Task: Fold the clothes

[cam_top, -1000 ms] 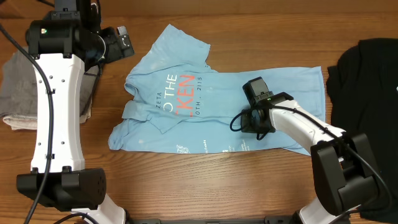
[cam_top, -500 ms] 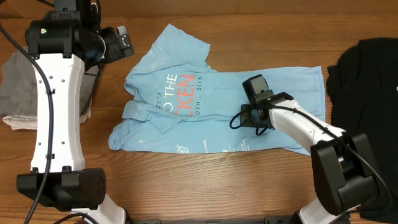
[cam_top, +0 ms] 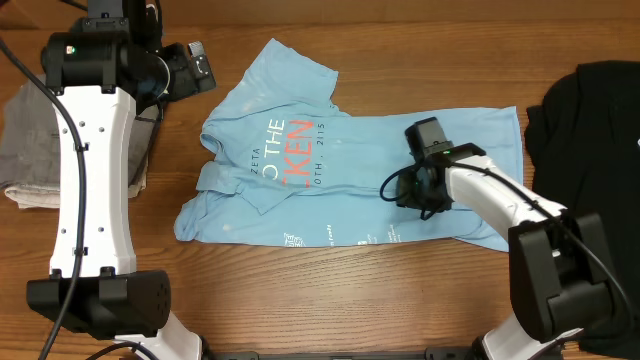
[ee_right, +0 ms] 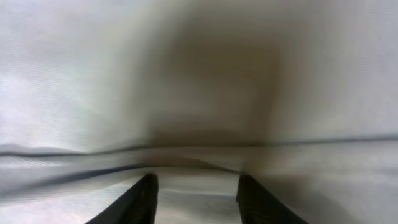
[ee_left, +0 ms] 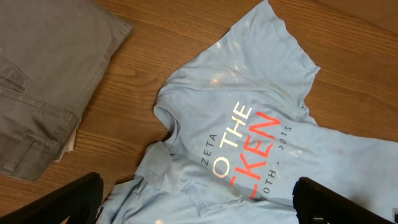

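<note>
The light blue T-shirt (cam_top: 330,170) lies spread across the wooden table, collar to the left, with its white and orange-red chest print facing up. It also shows in the left wrist view (ee_left: 261,143). My right gripper (cam_top: 424,192) is down on the shirt's lower body. In the right wrist view its fingers (ee_right: 140,200) stand a little apart, with pale cloth (ee_right: 199,93) and a low ridge of it between them. My left gripper (cam_top: 190,70) is held high past the shirt's upper left; its jaws are wide open and empty (ee_left: 199,202).
A folded grey garment (cam_top: 30,150) lies at the left edge, also in the left wrist view (ee_left: 43,81). A black garment (cam_top: 590,120) lies at the right edge. Bare wood (cam_top: 330,300) runs along the front.
My right gripper has slid a little to the right across the shirt's body. The shirt and the left arm have not visibly moved.
</note>
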Robot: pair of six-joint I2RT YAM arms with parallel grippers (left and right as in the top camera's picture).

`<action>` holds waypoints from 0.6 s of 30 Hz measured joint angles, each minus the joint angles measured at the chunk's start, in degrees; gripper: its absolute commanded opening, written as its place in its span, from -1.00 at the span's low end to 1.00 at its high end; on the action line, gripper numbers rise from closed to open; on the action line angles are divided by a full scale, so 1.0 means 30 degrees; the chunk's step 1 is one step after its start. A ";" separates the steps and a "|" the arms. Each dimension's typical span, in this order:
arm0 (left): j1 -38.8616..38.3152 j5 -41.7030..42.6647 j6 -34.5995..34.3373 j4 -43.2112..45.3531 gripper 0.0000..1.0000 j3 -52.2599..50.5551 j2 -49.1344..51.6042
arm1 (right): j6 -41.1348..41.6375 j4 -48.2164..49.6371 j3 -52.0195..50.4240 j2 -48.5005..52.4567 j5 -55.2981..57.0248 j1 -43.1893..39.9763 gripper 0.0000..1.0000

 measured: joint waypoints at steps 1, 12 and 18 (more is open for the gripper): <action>0.0000 0.0000 0.0000 0.0000 1.00 0.0000 0.0000 | 0.0000 -0.0204 0.0000 0.0000 -0.0117 -0.0219 0.03; 0.0000 -0.0007 0.0000 0.0007 1.00 0.0000 0.0000 | 0.0131 -0.0772 0.0007 0.0000 -0.0539 -0.0874 -0.28; 0.0000 0.0000 0.0000 0.0007 0.99 0.0000 0.0000 | 0.0466 -0.0765 -0.0022 0.0000 -0.0539 -0.0874 -0.17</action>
